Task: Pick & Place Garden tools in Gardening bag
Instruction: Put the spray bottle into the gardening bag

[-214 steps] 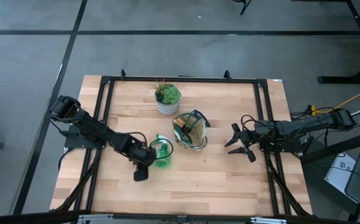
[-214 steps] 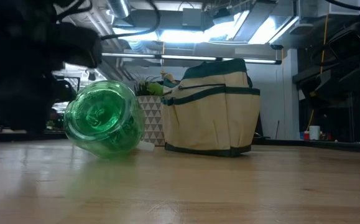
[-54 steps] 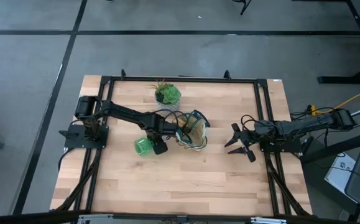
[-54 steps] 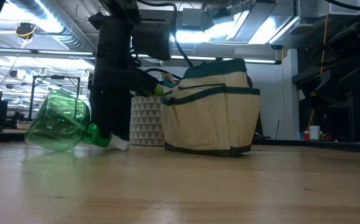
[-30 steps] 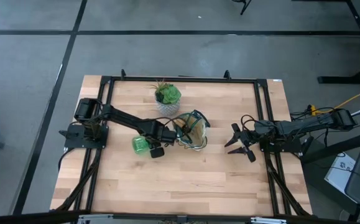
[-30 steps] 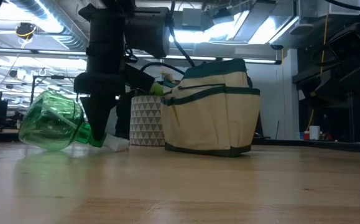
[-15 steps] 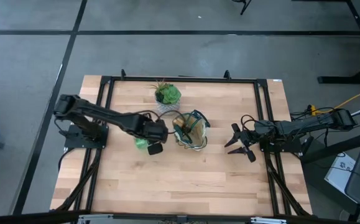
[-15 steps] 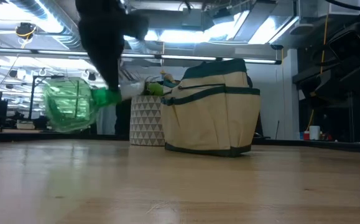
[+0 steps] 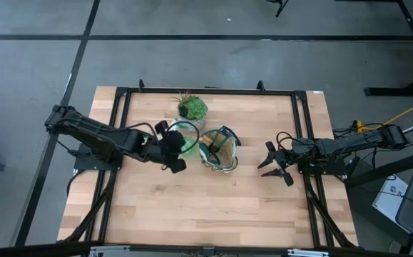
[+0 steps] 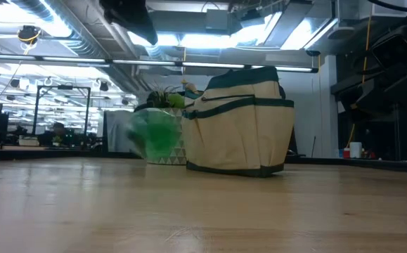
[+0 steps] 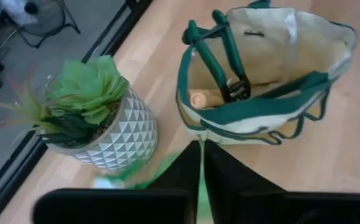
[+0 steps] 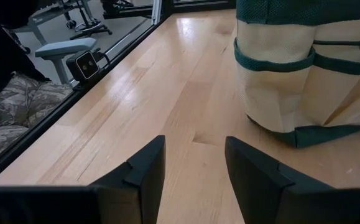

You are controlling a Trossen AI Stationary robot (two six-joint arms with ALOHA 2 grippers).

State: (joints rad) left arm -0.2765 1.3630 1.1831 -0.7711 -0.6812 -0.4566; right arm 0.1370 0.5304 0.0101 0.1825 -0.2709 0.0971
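Observation:
The translucent green spray bottle [image 10: 155, 133] shows as a blur just above the tabletop, between the white plant pot [image 11: 105, 134] and the gardening bag [image 10: 238, 123]. From above it reads as a pale green blur [image 9: 185, 138]. My left gripper [image 11: 201, 165] is shut with nothing between its fingers. It hangs high over the bottle [image 10: 129, 17], well apart from it. The bag [image 9: 219, 150] stands open on its base, with a wooden tool handle [image 11: 204, 98] and dark green handles inside. My right gripper [image 9: 274, 165] waits open near the table's right edge.
The potted green plant [image 9: 192, 113] stands just beyond the bottle, close to the bag's left side. Black frame rails [image 9: 117, 128] run along the table's left, right and far sides. Bare wood [image 9: 213, 207] fills the near half of the table.
My left gripper lifted the bottle by its neck off the table and carried it up and toward the pot and bag. The bottle has since left the fingers. It is now a blur low beside the pot, while the gripper has risen higher.

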